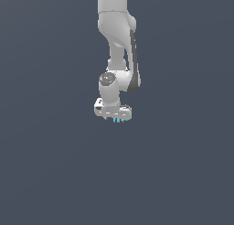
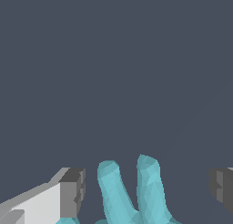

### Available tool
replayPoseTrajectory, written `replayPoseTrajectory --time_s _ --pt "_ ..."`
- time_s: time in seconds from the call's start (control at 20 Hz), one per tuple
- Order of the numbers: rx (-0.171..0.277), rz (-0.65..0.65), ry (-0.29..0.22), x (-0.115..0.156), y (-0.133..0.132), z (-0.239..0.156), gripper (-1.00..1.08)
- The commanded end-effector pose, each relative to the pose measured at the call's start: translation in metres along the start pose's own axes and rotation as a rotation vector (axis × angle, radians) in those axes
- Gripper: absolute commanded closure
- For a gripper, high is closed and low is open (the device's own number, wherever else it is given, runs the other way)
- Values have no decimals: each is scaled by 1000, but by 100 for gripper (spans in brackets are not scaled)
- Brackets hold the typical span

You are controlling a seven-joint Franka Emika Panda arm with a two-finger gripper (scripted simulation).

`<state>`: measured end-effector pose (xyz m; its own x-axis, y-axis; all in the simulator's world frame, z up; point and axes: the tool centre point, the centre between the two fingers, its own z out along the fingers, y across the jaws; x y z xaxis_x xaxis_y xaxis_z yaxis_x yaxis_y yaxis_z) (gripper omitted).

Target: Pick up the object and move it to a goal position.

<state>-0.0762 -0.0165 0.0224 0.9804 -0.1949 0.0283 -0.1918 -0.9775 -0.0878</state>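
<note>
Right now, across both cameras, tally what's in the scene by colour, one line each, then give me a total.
White-grey: 1, the gripper on the arm.
Cyan: 1, the pronged object between the fingers, the fingers standing wide of it.
Total: 2.

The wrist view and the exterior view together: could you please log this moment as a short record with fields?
arm: white, reaching down from the top of the exterior view
gripper: open, fingers apart on either side of the object
object: small turquoise item with rounded prongs, between the fingers, touching neither in the wrist view
surroundings: plain dark grey, nothing else in sight
</note>
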Motion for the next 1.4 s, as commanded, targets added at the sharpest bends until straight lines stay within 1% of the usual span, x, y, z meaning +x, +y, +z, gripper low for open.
replayPoseTrajectory --time_s 0.0,0.05,0.6,0.8,1.1,1.35 --pt "0 0 1 0 0 3 -100" --pt "0 0 1 0 0 3 108" --pt "0 0 1 0 0 2 108" --pt "0 0 1 0 -4 -3 108" --pt "0 0 1 -2 -18 -26 108" --pt "0 1 2 -4 -38 -60 108"
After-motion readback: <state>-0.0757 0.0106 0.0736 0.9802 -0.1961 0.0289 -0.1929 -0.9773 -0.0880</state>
